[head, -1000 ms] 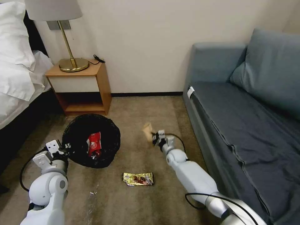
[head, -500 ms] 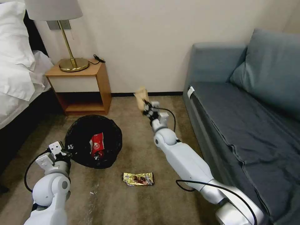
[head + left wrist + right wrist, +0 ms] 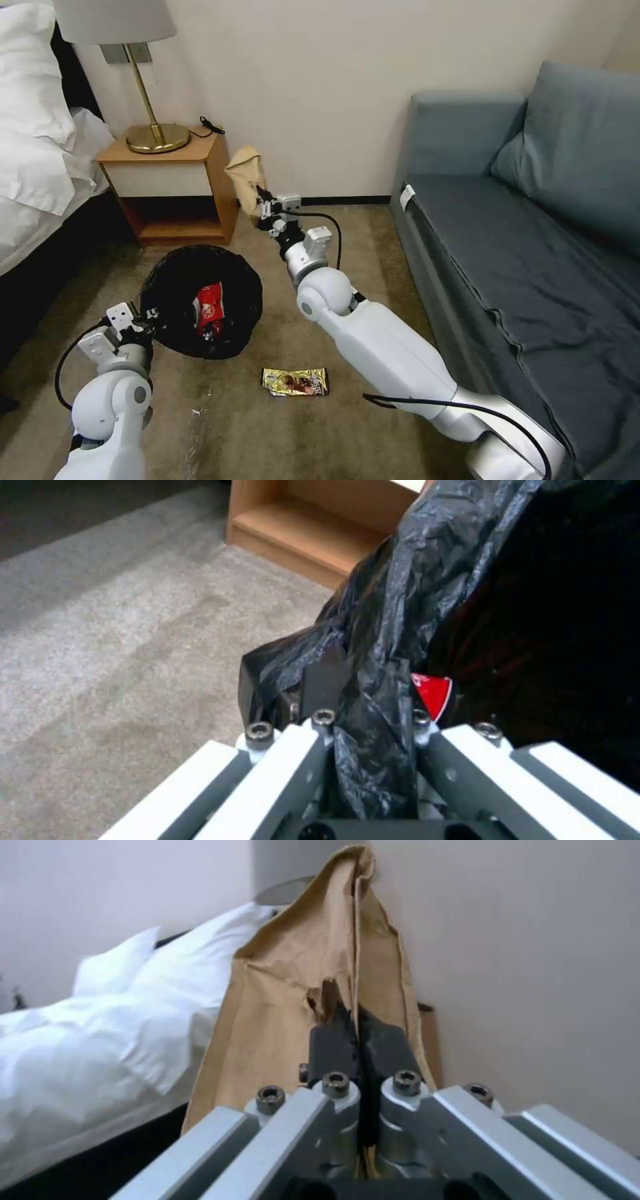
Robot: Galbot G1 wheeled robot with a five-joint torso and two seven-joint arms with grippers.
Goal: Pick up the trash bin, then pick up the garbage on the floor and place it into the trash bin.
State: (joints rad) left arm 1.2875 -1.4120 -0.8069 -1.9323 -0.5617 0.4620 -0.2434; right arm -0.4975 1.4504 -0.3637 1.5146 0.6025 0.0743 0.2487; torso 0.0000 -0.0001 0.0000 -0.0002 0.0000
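While the gold wrapper (image 3: 294, 382) lies flat on the carpet (image 3: 220, 427) nearest to where I stand, between the two arms, the left pincer (image 3: 148, 315) is clamped tight on the near rim of the trash bin (image 3: 200, 300), a fold of the black liner bag (image 3: 380, 690) squeezed between its fingers (image 3: 320, 682). Inside the bin sits the red-and-white snack packet (image 3: 209, 308), a red corner of it (image 3: 432, 692) peeking past the bunched plastic in the left wrist view.

Farther out, the right arm reaches forward and across, and the right pincer (image 3: 261, 202) is closed on the lower end of the tan paper wad (image 3: 247, 175), holding it up in the air beyond the far edge of the bin. From the right wrist view the paper (image 3: 320, 990) stands crumpled and upright above the shut fingers (image 3: 333, 1045).

Behind that stands the wooden nightstand (image 3: 175, 187) with a brass lamp (image 3: 143, 80), the bed (image 3: 37, 147) off to the left and the blue sofa (image 3: 527, 220) to the right.
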